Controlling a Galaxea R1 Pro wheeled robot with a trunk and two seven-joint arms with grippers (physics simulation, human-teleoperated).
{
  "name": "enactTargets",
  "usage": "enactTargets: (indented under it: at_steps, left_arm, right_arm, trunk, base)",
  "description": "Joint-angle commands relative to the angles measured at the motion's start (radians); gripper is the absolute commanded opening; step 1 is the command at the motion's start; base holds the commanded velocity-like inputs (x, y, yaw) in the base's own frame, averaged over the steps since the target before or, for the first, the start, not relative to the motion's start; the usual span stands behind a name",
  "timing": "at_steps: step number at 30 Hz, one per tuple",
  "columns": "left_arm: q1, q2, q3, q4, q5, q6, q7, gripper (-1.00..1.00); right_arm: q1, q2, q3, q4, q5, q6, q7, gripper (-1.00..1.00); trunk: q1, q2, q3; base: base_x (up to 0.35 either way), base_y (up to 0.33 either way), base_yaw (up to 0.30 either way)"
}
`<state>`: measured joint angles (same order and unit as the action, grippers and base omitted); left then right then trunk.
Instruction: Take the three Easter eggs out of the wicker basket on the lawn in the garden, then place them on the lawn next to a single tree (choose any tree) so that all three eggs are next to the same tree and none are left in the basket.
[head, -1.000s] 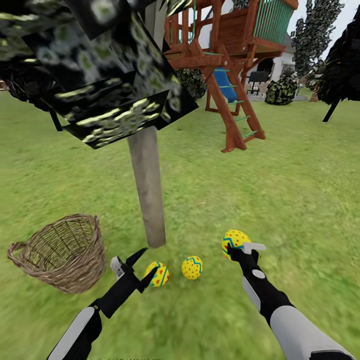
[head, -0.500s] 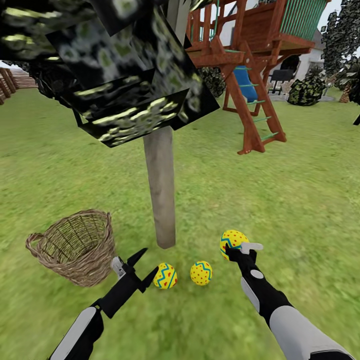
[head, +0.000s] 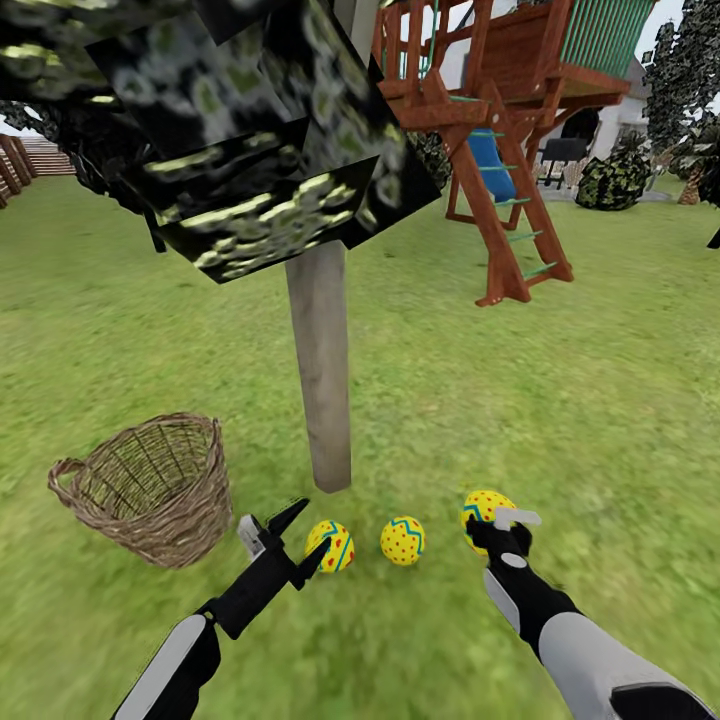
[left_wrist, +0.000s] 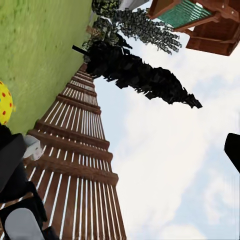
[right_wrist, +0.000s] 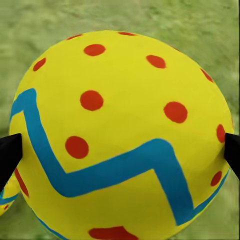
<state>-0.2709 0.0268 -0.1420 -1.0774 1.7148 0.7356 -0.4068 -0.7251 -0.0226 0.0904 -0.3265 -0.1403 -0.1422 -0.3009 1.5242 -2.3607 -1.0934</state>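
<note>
Eggs first: three in all. My right tool (head: 497, 519) grips the third egg (head: 487, 506), fingertips pinching its sides in the wrist view, and over the last second I've brought it lower toward the lawn (head: 560, 400); I judge only the release remains. My left tool (head: 300, 535) hangs with its jaws spread and empty, just beside the left egg (head: 330, 546). The middle egg (head: 402, 541) lies on the grass between the two. Further off, one tree trunk (head: 322, 370) stands near them. To its left, one wicker basket (head: 150, 490) sits tilted, with no egg visible inside.
</note>
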Motion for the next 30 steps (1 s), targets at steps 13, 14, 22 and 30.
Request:
enactTargets:
  at_steps: [13,14,22,30]
  left_arm:
    - [-0.001,-0.002,-0.059,0.0,0.005,-0.042,0.0,1.0]
    - [-0.001,-0.002,-0.06,-0.003,0.005,-0.041,0.0,1.0]
    - [-0.001,0.011,-0.057,-0.079,0.008,-0.033,-0.009,1.0]
    - [-0.001,0.004,-0.056,-0.067,0.006,-0.041,-0.005,1.0]
  right_arm:
    - [-0.008,-0.001,0.101,0.021,-0.01,-0.052,-0.029,-1.0]
    - [-0.008,-0.001,0.1,0.021,-0.012,-0.051,-0.029,-1.0]
    - [-0.008,0.0,0.101,0.022,-0.012,-0.045,-0.021,-1.0]
    - [-0.008,0.0,0.104,0.02,-0.009,-0.048,-0.021,-1.0]
  trunk:
    - [0.05,-0.092,-0.042]
    - [0.054,-0.099,-0.045]
    - [0.069,-0.127,-0.057]
    - [0.069,-0.127,-0.057]
  base:
    - [0.0,0.0,0.0]
    - [0.0,0.0,0.0]
    - [0.0,0.0,0.0]
    - [0.014,-0.155,0.0]
